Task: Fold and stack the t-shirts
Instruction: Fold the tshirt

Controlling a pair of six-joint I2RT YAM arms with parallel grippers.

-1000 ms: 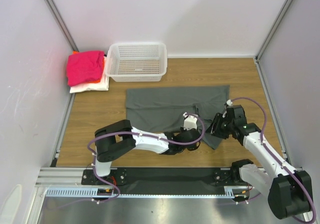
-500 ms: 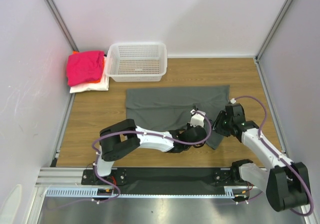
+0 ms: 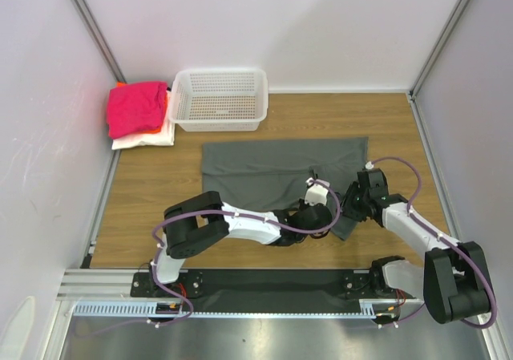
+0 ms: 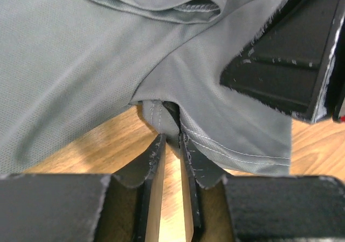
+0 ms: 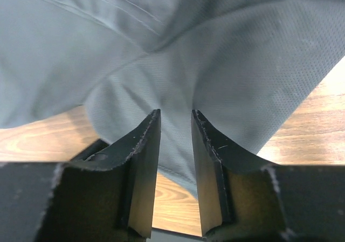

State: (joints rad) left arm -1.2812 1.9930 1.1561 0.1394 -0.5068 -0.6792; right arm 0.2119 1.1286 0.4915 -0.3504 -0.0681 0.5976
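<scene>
The grey t-shirt [image 3: 272, 167] lies spread on the wooden table [image 3: 152, 192] at frame centre, with its lower right corner bunched between both tools. The left gripper [image 4: 171, 142] is closing on a stitched hem fold. The right gripper [image 5: 175, 139] has its fingers parted astride fine-knit cloth; whether it grips cannot be told. Only the top view shows the folded magenta t-shirt [image 3: 136, 107] lying on a white t-shirt [image 3: 146, 139] at upper left, beside the perforated plastic basket [image 3: 220, 123].

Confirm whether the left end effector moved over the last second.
Yes: the left end effector shifted slightly rightward, away from the white basket, closing on the grey t-shirt.
</scene>
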